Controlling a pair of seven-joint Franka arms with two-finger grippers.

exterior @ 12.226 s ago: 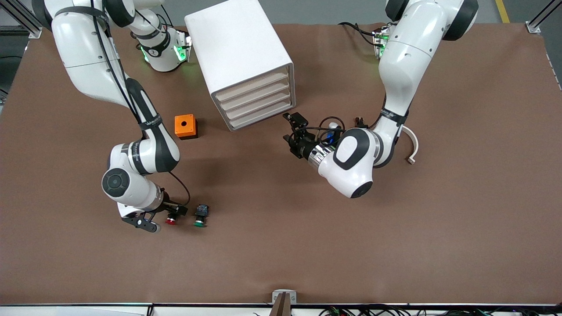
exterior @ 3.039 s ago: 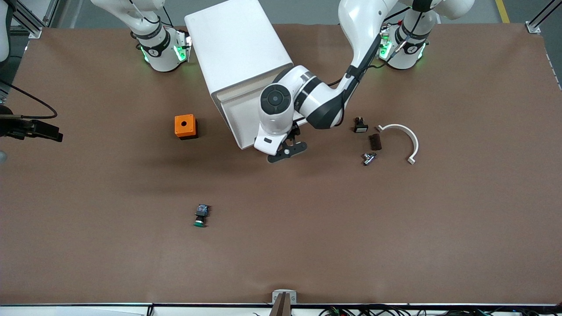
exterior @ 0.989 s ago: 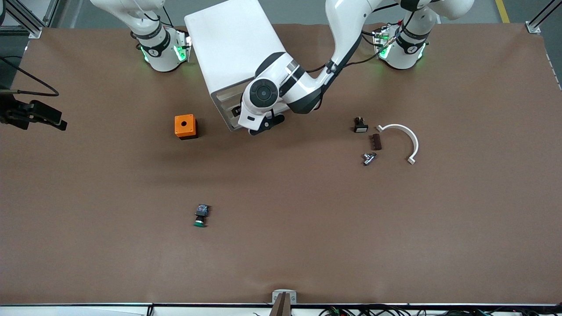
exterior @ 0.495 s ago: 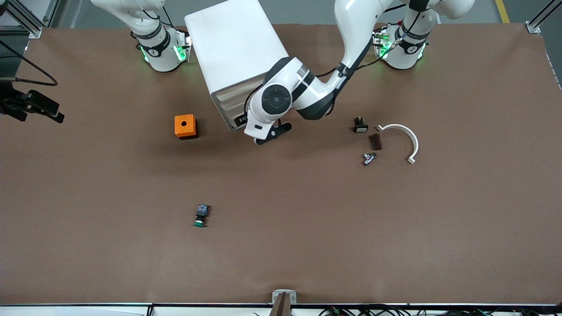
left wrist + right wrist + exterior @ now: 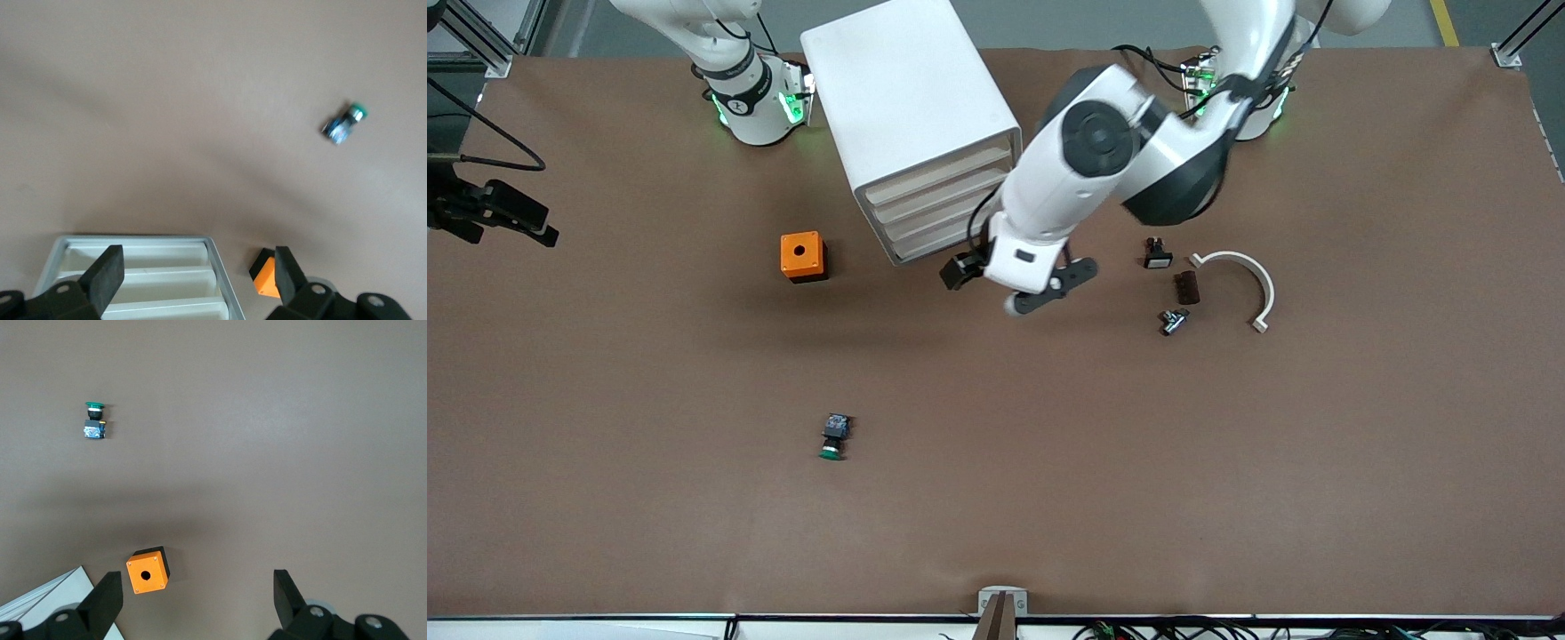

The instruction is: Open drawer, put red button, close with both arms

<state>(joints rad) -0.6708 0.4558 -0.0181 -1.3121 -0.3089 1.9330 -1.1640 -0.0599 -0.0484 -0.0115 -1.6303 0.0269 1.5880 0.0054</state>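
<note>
left hand (image 5: 1005, 289): released, empty, above the brown surface (image 5: 1049, 427) just before the white four-drawer cabinet (image 5: 911, 116); drawers appear shut. right hand (image 5: 197, 600): released, waiting. red button: unseen. advice: withdraw clear.

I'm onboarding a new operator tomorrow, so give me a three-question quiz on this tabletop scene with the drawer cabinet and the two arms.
1. True or false: all four drawers of the white cabinet sit flush and closed.
2. Which cap colour does the push-button lying on the mat nearer the front camera have? A) red B) green C) yellow
3. Fill in: the left gripper is open and empty, up over the mat in front of the ____.

Key: 1 true. 2 B; no red button shows in any view. 3 cabinet. The right gripper is also open and empty, raised above the mat.
</note>
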